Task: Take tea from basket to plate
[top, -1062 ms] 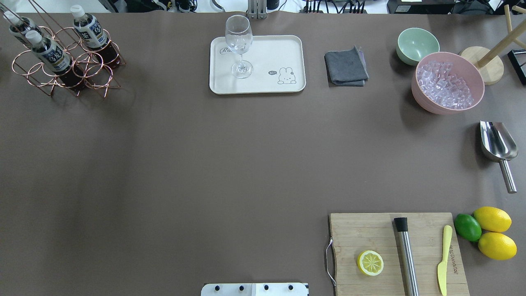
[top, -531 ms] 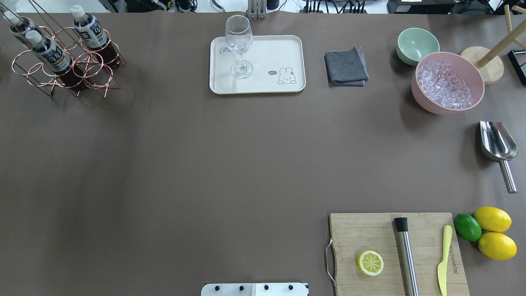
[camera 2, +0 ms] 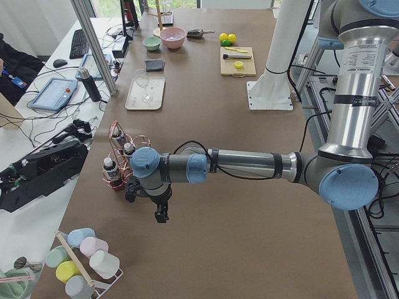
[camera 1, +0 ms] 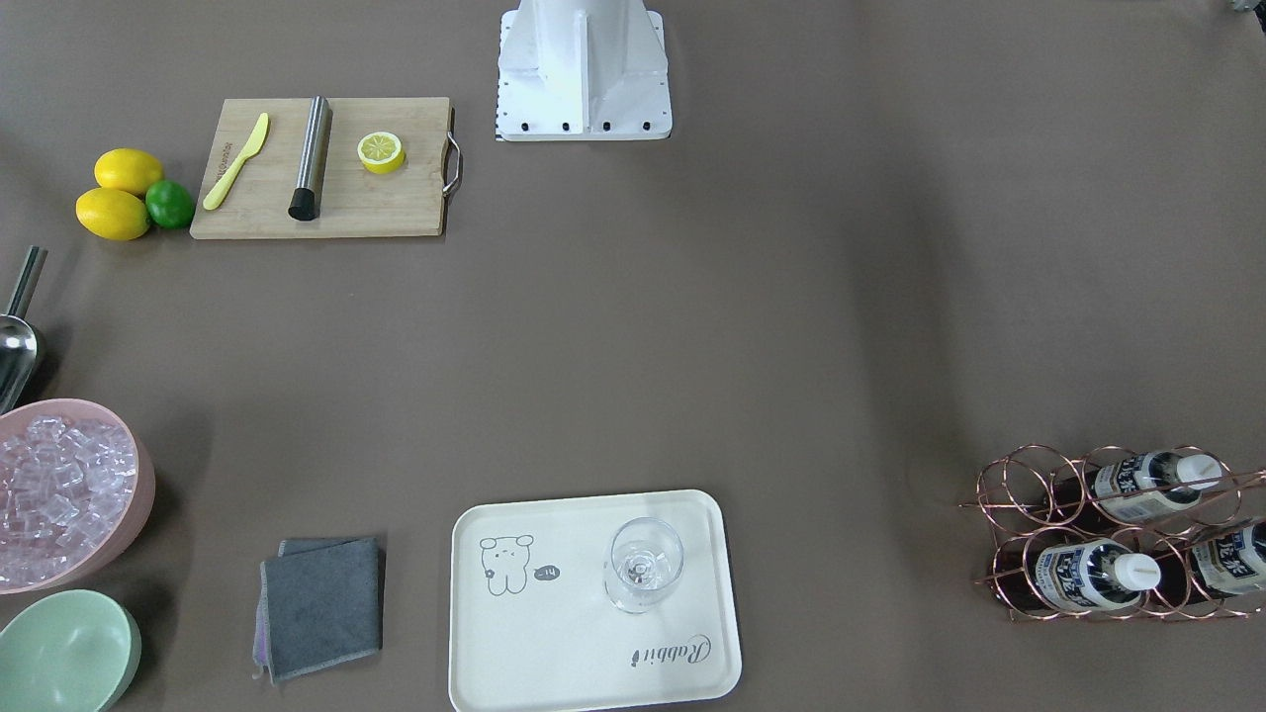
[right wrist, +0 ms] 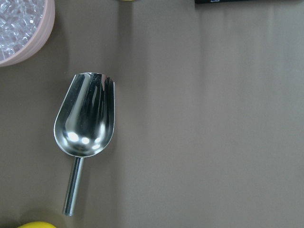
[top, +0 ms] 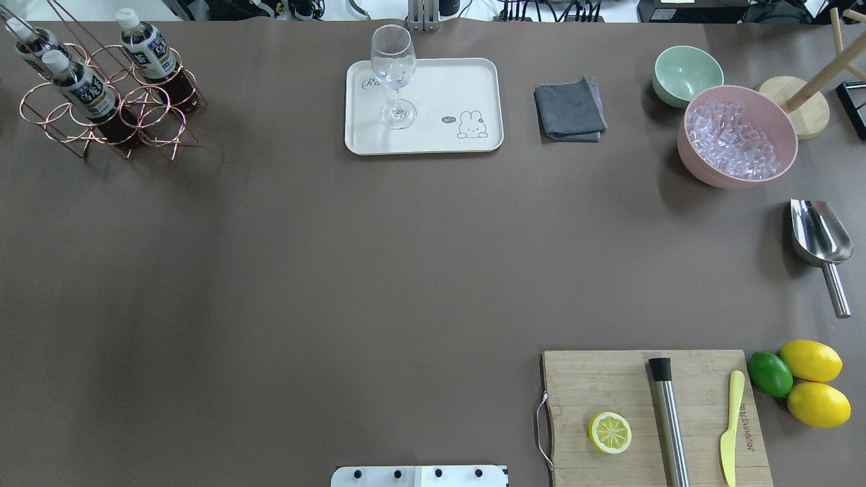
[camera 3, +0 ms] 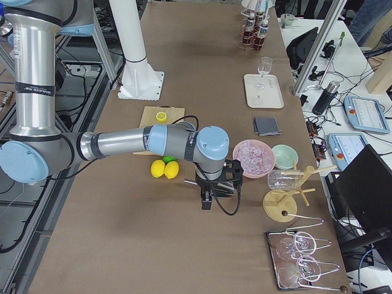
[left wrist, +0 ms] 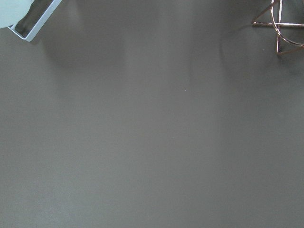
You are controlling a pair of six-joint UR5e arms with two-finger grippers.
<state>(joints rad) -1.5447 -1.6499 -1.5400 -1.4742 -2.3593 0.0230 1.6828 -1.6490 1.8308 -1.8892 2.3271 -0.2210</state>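
**Teas upright in the basket, both arms at the tabletop's ends**

Nearest the robot, on the right, we see a wooden cutting board [top: 588, 379] carrying a lemon half [top: 609, 432]. Farther along that right end of the tabletop [top: 338, 270], the right end effector [camera 3: 206, 204] hangs fingers-down over a steel scoop [right wrist: 85, 116]. We cannot tell whether its fingers are apart or together.

At the left end, the left end effector [camera 2: 161, 215] hangs over bare tabletop just beside the basket [top: 145, 115] and apart from it. Here too we cannot tell its state.

At the far left the basket carries three bottles in its ring cells. The tea [top: 145, 51] on its right side stands upright, long axis vertical, white cap pointing up. The plate [top: 440, 81] lies at the far middle, well apart from the basket, with its long side running left to right. A wine glass [top: 393, 74] stands on its left part.
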